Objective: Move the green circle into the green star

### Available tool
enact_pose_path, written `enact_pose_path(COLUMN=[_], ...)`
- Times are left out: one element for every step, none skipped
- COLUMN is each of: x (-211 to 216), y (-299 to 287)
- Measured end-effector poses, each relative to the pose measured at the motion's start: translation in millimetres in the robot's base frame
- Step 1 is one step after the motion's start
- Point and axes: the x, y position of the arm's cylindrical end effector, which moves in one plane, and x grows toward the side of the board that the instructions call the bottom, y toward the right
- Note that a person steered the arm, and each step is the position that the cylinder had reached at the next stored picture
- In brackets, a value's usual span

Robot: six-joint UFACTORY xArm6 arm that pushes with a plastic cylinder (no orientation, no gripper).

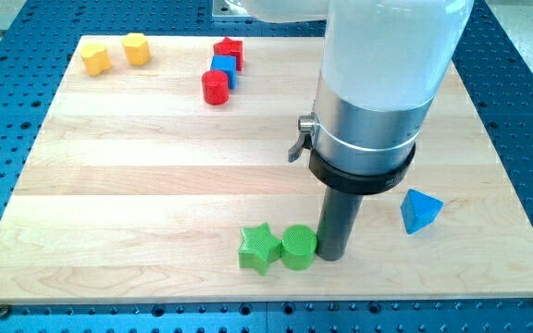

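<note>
The green circle (298, 247) stands near the board's bottom edge, at the middle of the view. The green star (258, 248) lies just to its left, and the two touch or nearly touch. My tip (330, 255) rests on the board right against the circle's right side. The rod rises from there into the big white and silver arm body above it.
A blue triangular block (420, 211) lies to the right of the rod. A red cylinder (215, 88), a blue cube (223, 69) and a red star (229, 49) cluster at the top middle. Two yellow blocks (96, 58) (136, 48) sit at the top left. The wooden board (137, 185) ends close below the green blocks.
</note>
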Motion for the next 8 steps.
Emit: enact_pose_path(x=[0.1, 0.1, 0.5, 0.6, 0.9, 0.9, -10.6, -69.6], y=[0.0, 0.0, 0.0, 0.0, 0.0, -1.0, -25.7, -46.5])
